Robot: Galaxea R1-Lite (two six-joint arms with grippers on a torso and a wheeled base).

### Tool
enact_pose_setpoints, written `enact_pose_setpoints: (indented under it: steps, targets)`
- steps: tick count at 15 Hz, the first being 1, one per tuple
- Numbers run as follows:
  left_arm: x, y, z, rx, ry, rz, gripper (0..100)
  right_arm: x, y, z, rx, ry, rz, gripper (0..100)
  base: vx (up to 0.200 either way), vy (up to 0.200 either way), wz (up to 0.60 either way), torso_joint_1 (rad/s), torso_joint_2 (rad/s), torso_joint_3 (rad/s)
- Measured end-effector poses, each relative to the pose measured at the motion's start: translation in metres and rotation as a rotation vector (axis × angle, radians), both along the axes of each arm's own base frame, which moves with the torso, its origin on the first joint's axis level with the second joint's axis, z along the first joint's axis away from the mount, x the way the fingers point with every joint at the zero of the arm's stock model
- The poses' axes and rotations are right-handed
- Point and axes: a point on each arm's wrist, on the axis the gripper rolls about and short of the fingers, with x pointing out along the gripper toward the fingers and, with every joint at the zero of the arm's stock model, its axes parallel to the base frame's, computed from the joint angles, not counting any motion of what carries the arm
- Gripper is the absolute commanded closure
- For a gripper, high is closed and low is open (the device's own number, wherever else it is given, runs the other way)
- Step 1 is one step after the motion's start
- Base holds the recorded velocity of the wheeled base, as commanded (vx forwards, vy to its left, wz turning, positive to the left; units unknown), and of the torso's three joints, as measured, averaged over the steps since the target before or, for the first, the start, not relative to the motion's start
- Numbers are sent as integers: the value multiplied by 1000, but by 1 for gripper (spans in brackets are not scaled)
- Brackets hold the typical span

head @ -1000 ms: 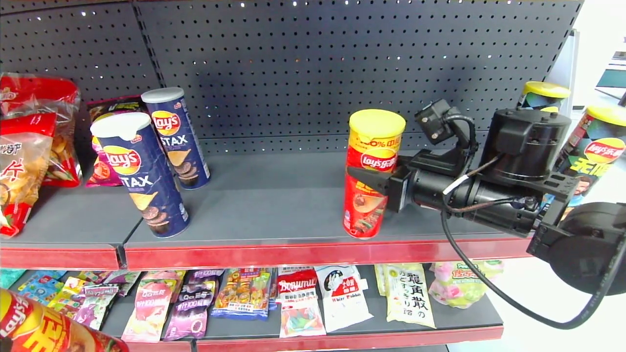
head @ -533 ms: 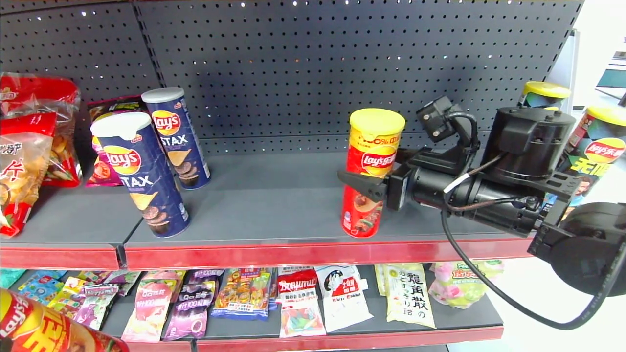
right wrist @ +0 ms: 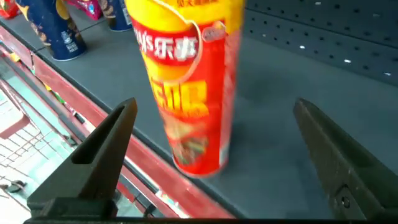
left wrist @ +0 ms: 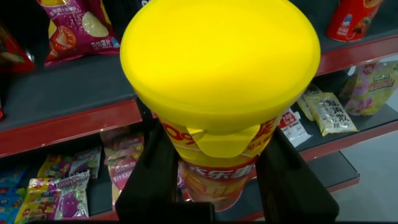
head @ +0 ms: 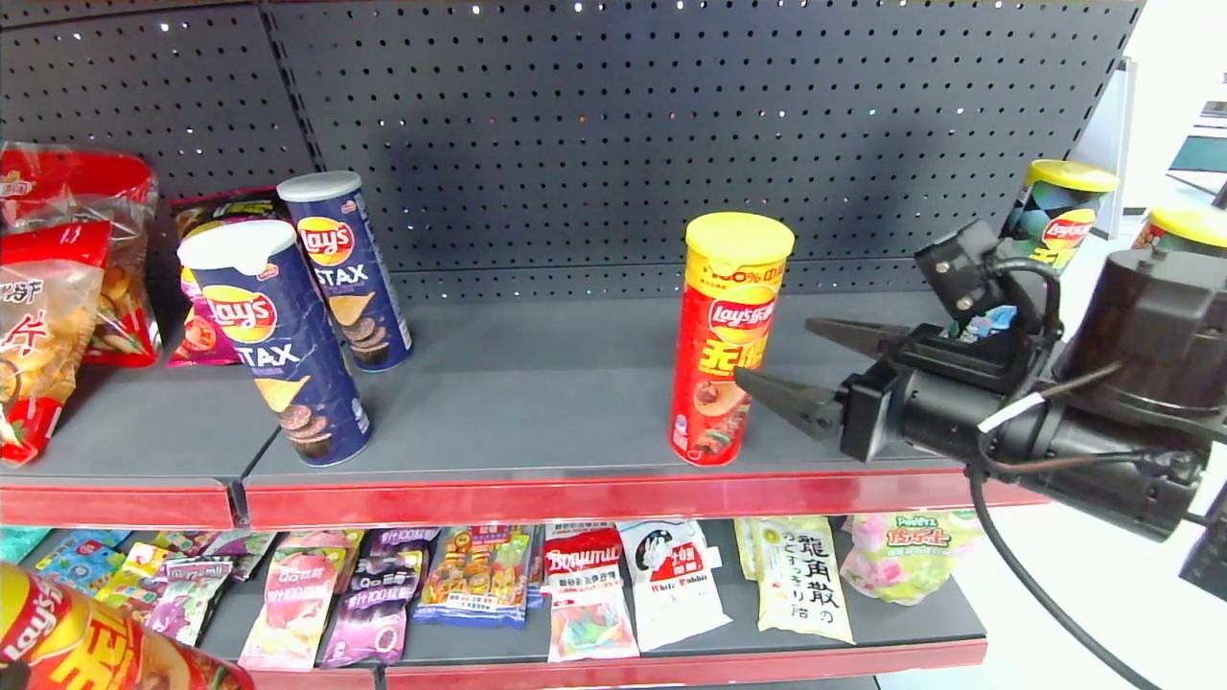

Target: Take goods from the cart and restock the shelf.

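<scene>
Chip can upright, right hand just beside

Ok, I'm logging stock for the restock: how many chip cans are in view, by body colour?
Blue cans: 2
Red cans: 2
Dark cans with yellow lids: 2
Total: 6

Right arm, lower right of the head view: matte black, cylindrical joint housings, boxy wrist camera, looping black cable. The right end effector has two tapered, pointed fingers.
</scene>
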Motion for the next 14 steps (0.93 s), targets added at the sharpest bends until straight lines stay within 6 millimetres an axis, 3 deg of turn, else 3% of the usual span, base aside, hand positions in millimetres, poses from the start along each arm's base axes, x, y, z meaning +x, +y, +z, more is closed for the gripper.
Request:
enact_pose_setpoints:
  steps: [4,7,10,14]
  targets:
    - [2,1,0,5,10,1,100,-35,-30,7,9,-42,-61,0,0,0,0,0,0,0]
    - [7,2,3,36,-2,-6,100,-64,-75,8,-28,-71,-200,0,0,0,0,0,0,0]
    - [9,2,4,35,0,-26,100,-117,-115,2,-79,1,-355,0,0,0,0,0,0,0]
    - [10,0,4,23,4,-108,100,-215,-136,-24,-118,84,-496,0,0,0,0,0,0,0]
